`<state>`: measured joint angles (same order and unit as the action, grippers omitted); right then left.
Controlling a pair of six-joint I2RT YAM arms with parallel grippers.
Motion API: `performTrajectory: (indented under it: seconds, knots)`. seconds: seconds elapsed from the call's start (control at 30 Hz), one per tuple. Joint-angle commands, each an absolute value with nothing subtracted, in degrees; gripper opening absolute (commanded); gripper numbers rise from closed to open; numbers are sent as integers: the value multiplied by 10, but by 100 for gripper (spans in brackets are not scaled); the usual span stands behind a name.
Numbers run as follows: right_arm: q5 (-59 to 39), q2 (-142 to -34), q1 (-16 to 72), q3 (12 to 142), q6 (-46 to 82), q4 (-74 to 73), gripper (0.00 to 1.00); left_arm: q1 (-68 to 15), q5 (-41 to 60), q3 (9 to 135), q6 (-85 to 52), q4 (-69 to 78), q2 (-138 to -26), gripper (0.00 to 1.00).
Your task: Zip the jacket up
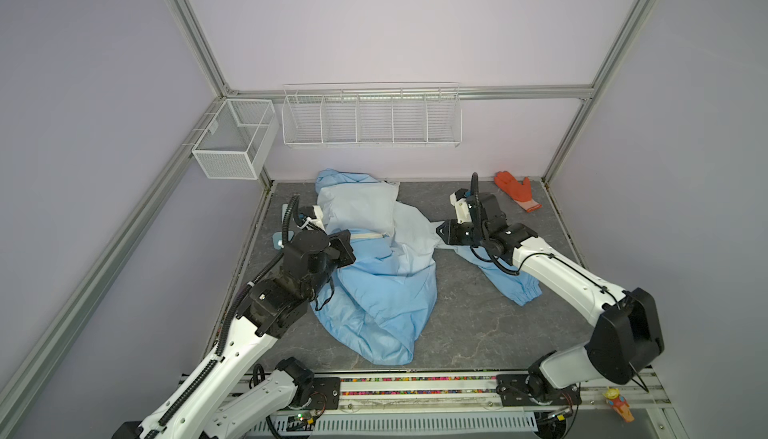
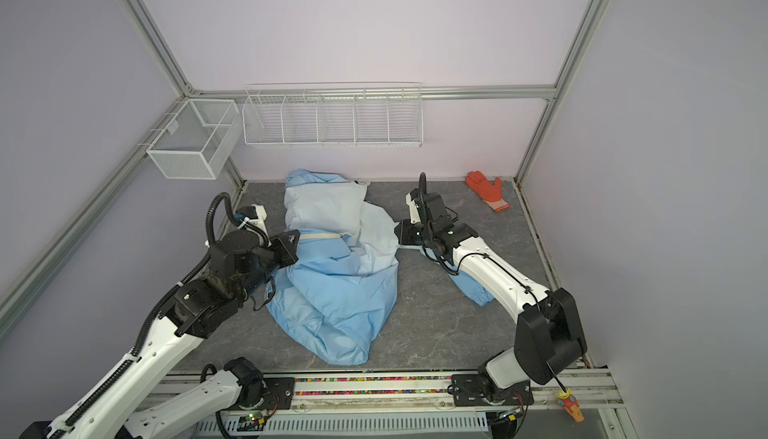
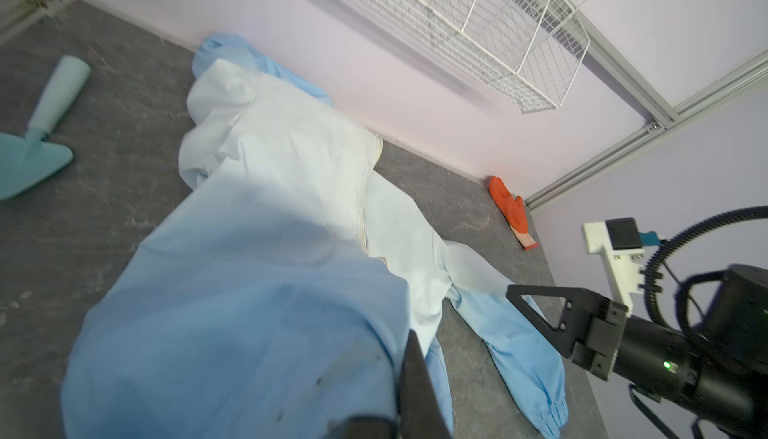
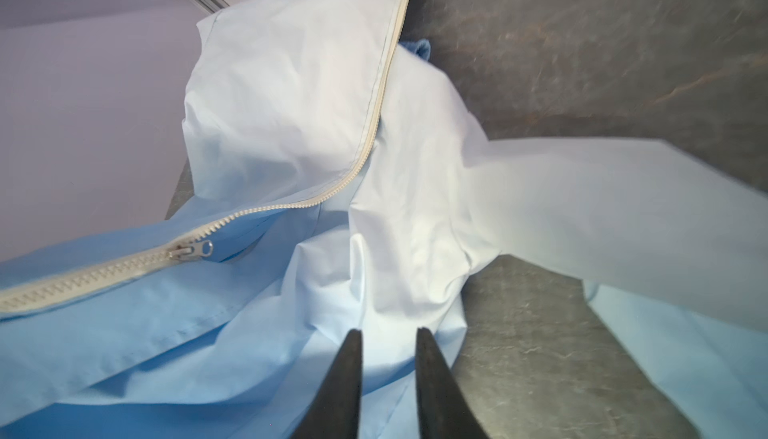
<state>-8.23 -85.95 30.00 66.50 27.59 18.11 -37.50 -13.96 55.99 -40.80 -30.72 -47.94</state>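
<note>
Sprawling crumpled from the tabletop's [image 1: 478, 333] back edge toward its front, left of centre, the jacket [image 1: 374, 291] sends one sleeve [image 1: 511, 287] out toward the right edge. Its zip [image 1: 368, 235] lies across it, long axis running left to right. The teeth are joined on the left part, then the loose teeth bend away toward the back edge. The left hand [image 1: 348, 247] sits at the zip's left end, jaws together, apparently clamped on the jacket there. The right hand [image 1: 439, 231] hovers at the jacket's right side, fingers [image 4: 349, 374] apart with nothing between them, pointing left toward the zip. The slider [image 4: 191, 250] lies between the two hands, nearer the left one. I judge the free right hand must reach leftward over the pale folds to take it.
</note>
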Motion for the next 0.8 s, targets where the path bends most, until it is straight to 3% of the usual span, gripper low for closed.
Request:
performTrajectory:
  seconds: [0.0,0.1,0.13,0.53,0.6,0.77]
  knots:
    - [-107,-888,302,634,298,157,65,-373,-98,526,-457,-321,-443,0]
    - [-95,-913,289,618,309,139,83,-373,-104,501,-468,-334,-407,0]
    - [-96,-928,285,620,313,138,86,-373,-105,498,-470,-338,-402,0]
    - [-168,-1165,279,708,417,-17,89,-373,-74,471,-479,-348,-381,0]
    - [-176,-1197,279,735,439,-44,80,-373,-64,466,-479,-347,-381,0]
    - [-184,-1228,270,780,469,-85,8,-371,-67,450,-476,-348,-373,0]
